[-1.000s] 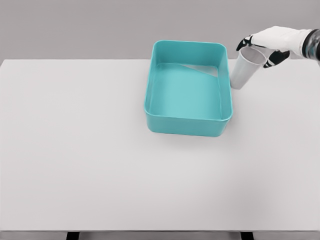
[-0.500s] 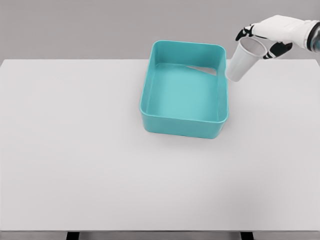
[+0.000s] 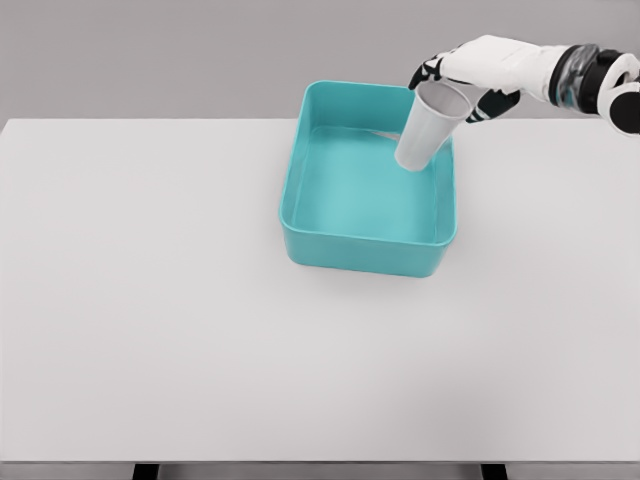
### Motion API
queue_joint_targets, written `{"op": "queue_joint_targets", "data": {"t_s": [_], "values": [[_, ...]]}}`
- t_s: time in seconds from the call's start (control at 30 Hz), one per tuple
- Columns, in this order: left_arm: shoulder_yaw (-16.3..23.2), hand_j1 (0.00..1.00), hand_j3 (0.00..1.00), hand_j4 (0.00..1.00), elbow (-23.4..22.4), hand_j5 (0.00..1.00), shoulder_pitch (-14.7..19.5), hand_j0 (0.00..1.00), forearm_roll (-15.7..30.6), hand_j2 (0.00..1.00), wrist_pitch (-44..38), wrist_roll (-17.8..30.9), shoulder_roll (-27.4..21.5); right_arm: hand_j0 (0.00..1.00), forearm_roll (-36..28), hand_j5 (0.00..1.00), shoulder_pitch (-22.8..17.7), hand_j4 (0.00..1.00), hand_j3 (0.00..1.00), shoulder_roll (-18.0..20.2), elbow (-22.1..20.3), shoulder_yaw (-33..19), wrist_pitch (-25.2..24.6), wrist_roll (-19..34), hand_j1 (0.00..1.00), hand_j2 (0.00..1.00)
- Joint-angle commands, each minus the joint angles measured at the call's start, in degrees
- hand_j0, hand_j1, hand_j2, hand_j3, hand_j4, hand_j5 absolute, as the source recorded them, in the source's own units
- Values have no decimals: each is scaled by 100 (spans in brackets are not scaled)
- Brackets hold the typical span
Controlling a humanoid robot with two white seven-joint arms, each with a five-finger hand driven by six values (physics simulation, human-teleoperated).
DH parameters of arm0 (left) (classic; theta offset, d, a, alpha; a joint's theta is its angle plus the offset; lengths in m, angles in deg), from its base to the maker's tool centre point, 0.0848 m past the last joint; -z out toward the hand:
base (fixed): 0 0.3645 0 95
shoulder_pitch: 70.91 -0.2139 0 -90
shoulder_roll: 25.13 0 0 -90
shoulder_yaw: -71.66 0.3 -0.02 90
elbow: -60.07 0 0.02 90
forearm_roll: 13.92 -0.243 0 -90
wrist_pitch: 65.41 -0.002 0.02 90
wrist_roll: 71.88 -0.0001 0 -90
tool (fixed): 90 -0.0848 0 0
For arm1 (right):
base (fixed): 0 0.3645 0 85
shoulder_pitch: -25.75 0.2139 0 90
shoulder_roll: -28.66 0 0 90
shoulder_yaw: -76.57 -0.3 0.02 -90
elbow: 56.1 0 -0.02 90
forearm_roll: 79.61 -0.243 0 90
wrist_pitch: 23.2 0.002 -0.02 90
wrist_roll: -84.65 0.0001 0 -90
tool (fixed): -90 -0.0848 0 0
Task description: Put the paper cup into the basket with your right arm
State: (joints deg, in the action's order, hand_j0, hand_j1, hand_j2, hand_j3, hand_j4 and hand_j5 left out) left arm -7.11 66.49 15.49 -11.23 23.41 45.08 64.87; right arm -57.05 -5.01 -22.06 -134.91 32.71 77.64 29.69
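Observation:
My right hand (image 3: pixel 462 85) comes in from the upper right and is shut on the rim of a white paper cup (image 3: pixel 427 128). The cup hangs tilted, its base lower left, over the far right corner of the teal basket (image 3: pixel 365 259). The basket is a rectangular tub standing on the white table (image 3: pixel 150 300), and the cup's lower part shows in front of the basket's inner right wall. Whether the cup touches the basket cannot be told. The left arm is out of view.
The basket holds nothing else that I can see. The white table stretches wide to the left and front of it, ending at the near edge along the bottom of the view. A grey wall stands behind.
My right hand has carried the cup leftwards, from outside the basket's right wall to above its far right corner. The basket itself slid slightly to the left earlier and now stays put.

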Motion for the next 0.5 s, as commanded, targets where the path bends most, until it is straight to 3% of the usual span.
{"op": "queue_joint_targets", "data": {"t_s": [0.0, 0.47], "values": [[2, 100, 100, 100, -1, 100, 0, 100, 4, 100, 4, 2, 0, 74, 3, 74, 0, 74, 74, -95, 5, 87, -4, -3, 74, 74], [2, 100, 100, 100, -1, 100, 0, 100, 4, 100, 4, 2, 0, 74, 293, 74, 79, 74, 74, -298, 58, 597, -13, -3, 74, 74]]}}
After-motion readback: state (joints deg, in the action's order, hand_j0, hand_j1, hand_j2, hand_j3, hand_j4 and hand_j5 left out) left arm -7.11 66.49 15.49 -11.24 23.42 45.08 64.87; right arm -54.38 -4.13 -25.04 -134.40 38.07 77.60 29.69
